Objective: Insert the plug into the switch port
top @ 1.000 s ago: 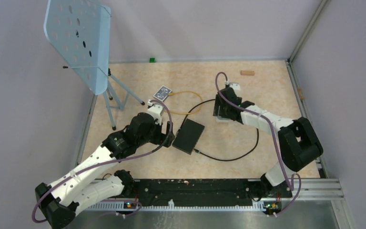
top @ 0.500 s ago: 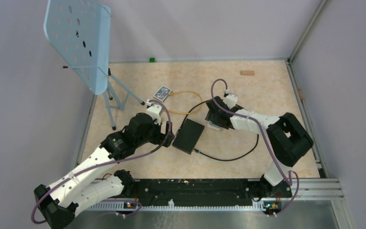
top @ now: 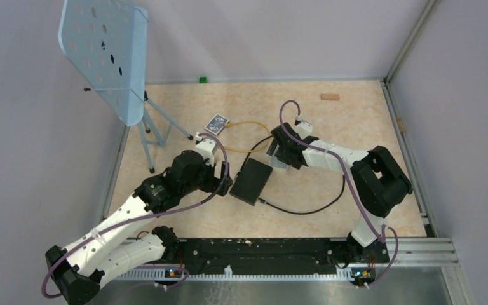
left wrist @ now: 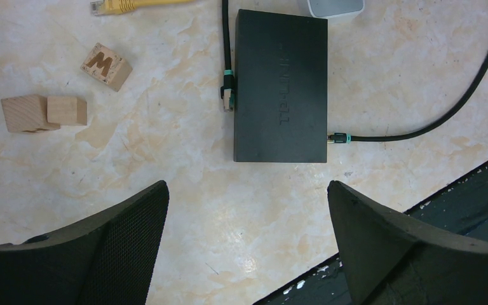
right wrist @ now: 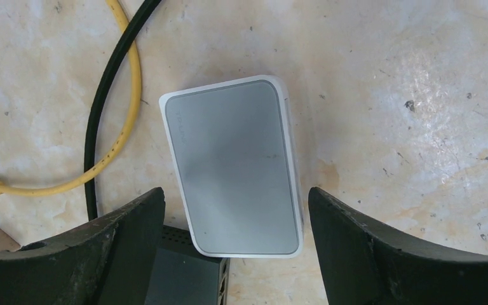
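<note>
The flat black box (top: pixel 252 181) lies mid-table, and the left wrist view shows it whole (left wrist: pixel 279 86). A switch port (right wrist: pixel 223 287) shows in one long edge. The plug (left wrist: pixel 227 95), teal-booted on a black cable, lies loose along the box's opposite long edge. The same kind of end (left wrist: pixel 338 136) meets the port-side edge. My left gripper (top: pixel 223 181) (left wrist: pixel 246 190) hovers open just short of the box, with nothing between its fingers. My right gripper (top: pixel 278 152) (right wrist: pixel 235 190) is open, straddling the pale grey device (right wrist: pixel 232 168) without touching it. That device's end overlaps the box's corner.
A yellow cable (right wrist: pixel 121 95) and the black cable (right wrist: pixel 111 82) curve beside the pale device. Three wooden blocks (left wrist: pixel 106 65) sit left of the box. A playing card (top: pixel 217 121) and a blue perforated panel on a tripod (top: pixel 105 54) stand at the back left.
My right arm has swung left toward the black box, and the pale device has come along with it. Its jaws stand wider now. The left arm has not moved.
</note>
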Robot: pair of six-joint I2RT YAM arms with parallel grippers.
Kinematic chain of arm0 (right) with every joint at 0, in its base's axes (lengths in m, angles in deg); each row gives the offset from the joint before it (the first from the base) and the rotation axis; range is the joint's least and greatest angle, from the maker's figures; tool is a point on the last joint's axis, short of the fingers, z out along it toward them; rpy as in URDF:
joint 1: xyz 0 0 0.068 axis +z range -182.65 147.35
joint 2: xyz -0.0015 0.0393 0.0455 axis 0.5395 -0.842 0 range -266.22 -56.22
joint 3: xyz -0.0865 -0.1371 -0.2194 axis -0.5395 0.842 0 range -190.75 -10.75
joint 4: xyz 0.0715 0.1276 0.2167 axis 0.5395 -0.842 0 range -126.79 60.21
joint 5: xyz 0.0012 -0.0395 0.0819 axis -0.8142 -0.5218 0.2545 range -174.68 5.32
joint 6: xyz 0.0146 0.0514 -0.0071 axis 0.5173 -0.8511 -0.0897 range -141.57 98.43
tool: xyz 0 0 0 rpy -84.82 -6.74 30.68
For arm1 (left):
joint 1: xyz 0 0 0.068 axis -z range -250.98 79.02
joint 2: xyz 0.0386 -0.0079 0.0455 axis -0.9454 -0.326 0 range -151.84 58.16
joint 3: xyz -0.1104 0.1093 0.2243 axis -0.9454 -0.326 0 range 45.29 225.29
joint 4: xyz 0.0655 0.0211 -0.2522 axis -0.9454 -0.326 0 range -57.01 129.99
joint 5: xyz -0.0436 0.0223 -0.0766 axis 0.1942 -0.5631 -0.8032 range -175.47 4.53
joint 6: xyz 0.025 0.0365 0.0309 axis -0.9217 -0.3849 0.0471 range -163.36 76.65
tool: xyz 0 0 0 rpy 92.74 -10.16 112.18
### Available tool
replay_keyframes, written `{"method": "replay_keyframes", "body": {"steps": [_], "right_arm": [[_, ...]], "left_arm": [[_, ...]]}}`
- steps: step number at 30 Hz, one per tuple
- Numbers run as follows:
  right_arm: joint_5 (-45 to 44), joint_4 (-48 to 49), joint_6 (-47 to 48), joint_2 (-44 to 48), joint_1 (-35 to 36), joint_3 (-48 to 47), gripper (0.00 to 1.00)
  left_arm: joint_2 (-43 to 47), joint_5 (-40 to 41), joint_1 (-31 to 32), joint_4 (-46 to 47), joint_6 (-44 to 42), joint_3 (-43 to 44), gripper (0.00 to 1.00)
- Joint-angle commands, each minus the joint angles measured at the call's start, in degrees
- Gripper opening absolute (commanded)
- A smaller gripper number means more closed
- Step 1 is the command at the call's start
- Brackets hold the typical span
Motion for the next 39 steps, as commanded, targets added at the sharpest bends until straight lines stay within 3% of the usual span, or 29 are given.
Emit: {"method": "replay_keyframes", "body": {"steps": [1, 18, 26, 31, 35, 39], "right_arm": [[0.6, -0.8, 2.2, 0.8, 0.0, -3.1, 0.81], [11.0, 5.4, 5.1, -4.3, -0.3, -5.2, 0.81], [10.6, 2.3, 13.9, -0.7, -3.6, -7.5, 0.81], [10.7, 2.7, 24.8, 6.0, -7.7, -4.3, 0.81], [12.5, 4.6, 42.6, 6.7, -9.2, -5.7, 0.8], [14.3, 2.5, 61.7, 1.7, -9.3, -11.7, 0.78]], "left_arm": [[0.6, 0.0, -0.1, 1.9, -0.3, -0.2, 0.99], [0.0, 0.1, -0.1, 1.8, -0.3, -0.1, 0.99], [0.2, 0.4, -0.1, 1.8, -0.3, -0.2, 0.99], [-0.2, 0.1, -0.1, 1.8, -0.3, -0.1, 0.99], [-0.2, 0.2, -0.1, 1.8, -0.3, -0.1, 0.99], [0.1, 0.5, -0.1, 1.7, -0.2, -0.2, 0.99]]}}
